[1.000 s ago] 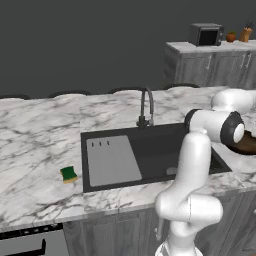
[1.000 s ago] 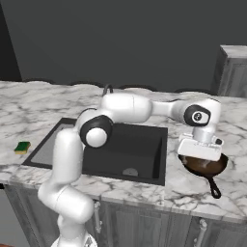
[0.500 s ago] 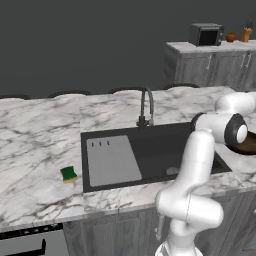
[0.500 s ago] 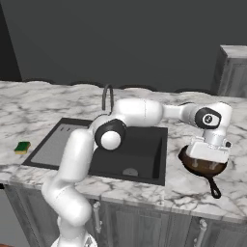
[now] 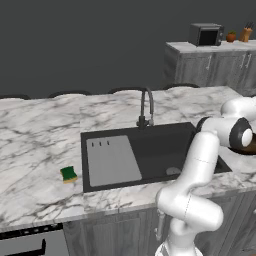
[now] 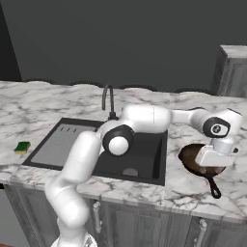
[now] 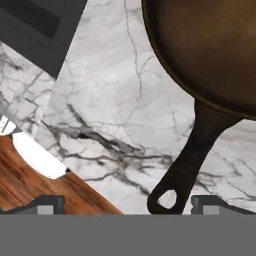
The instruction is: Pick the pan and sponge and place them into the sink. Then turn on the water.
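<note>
The pan [image 6: 192, 161] lies on the marble counter right of the sink [image 6: 52, 138], its dark handle [image 6: 212, 186] pointing toward the counter's front edge. My gripper [image 6: 213, 167] hangs open just above the pan's handle side. In the hand view the brown pan [image 7: 210, 45] sits at the upper right. Its handle [image 7: 192, 152] runs down between my open gripper [image 7: 131, 205], nearer the right fingertip [image 7: 215, 204]. The green and yellow sponge [image 5: 69, 174] [image 6: 22, 147] rests on the counter left of the sink [image 5: 135, 129]. No water is in view at the faucet [image 5: 146, 105].
The counter's front edge runs close to the handle's end, with wooden floor [image 7: 45, 192] below it. A grey drainboard [image 5: 112, 162] fills the sink's left part. A far counter holds a microwave [image 5: 206, 34]. A low cabinet [image 6: 234, 70] stands at the right.
My hand has moved right and toward the counter's front edge, from over the pan's bowl to over its handle side. The jaws stay open; pan and sponge have not moved.
</note>
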Controlling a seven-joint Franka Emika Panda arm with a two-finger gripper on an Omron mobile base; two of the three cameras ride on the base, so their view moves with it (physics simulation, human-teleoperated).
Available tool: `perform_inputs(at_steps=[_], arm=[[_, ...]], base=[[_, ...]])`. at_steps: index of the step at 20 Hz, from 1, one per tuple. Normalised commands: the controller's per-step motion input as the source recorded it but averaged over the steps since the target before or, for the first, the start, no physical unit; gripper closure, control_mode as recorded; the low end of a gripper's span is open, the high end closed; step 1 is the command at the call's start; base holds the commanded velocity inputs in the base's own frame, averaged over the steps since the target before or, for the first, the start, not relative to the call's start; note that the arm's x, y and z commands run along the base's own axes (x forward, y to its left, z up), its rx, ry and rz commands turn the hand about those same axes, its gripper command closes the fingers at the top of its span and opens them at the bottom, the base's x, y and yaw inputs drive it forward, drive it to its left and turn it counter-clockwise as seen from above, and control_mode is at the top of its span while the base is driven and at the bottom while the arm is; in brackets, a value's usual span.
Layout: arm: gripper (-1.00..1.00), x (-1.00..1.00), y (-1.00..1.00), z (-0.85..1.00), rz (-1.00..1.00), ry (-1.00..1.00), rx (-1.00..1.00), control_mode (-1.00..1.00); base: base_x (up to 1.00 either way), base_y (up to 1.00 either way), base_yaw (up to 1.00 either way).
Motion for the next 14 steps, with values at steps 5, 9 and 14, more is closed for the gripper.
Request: perform_inputs(at_steps=[5, 9, 14], arm=[[-1.0, 0.13, -0.15, -0.34, 0.01, -0.14, -0.01, -1.0], [-1.0, 0.26, -0.08, -0.34, -0.03, -0.09, 0.0, -1.0], [-1.0, 0.33, -0.03, -0.24, -0.1, -0.01, 0.01, -1.0]], base=[[0.0, 0.0, 0.0], [0.0, 0.0, 0.0], [0.0, 0.0, 0.0]])
